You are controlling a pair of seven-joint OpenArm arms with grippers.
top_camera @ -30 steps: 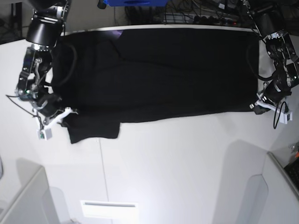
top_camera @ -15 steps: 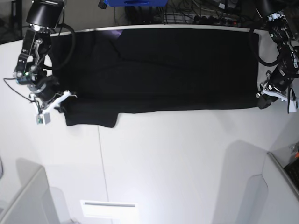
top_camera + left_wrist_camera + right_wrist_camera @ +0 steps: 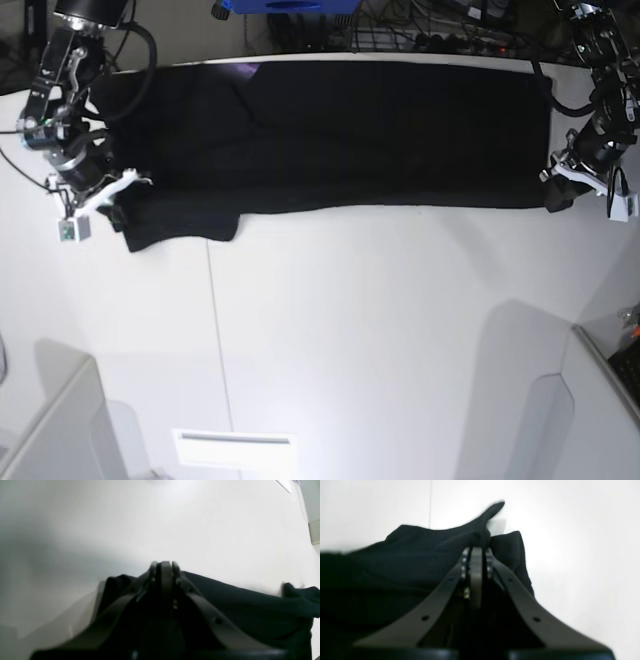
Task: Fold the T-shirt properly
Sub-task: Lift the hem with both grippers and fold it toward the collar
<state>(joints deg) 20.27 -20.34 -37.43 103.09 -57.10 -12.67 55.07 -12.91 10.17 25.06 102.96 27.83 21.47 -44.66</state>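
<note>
1. The T-shirt [image 3: 340, 135] lies stretched across the table's [image 3: 380, 330] far edge, left gripper [image 3: 556, 195] and right gripper [image 3: 112, 207] each pinching a corner.
2. Uneven pulling risks fabric slipping free or skewing the fold.

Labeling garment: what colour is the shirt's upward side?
Plain black T-shirt, no print showing; clearest in the base view.

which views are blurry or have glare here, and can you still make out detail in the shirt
Base view: sharp, with a glare patch on the table near the bottom edge; the T-shirt reads as a nearly featureless black mass. Left wrist view: soft, the left gripper close and dark. Right wrist view: cloth edge above the right gripper smeared.
</note>
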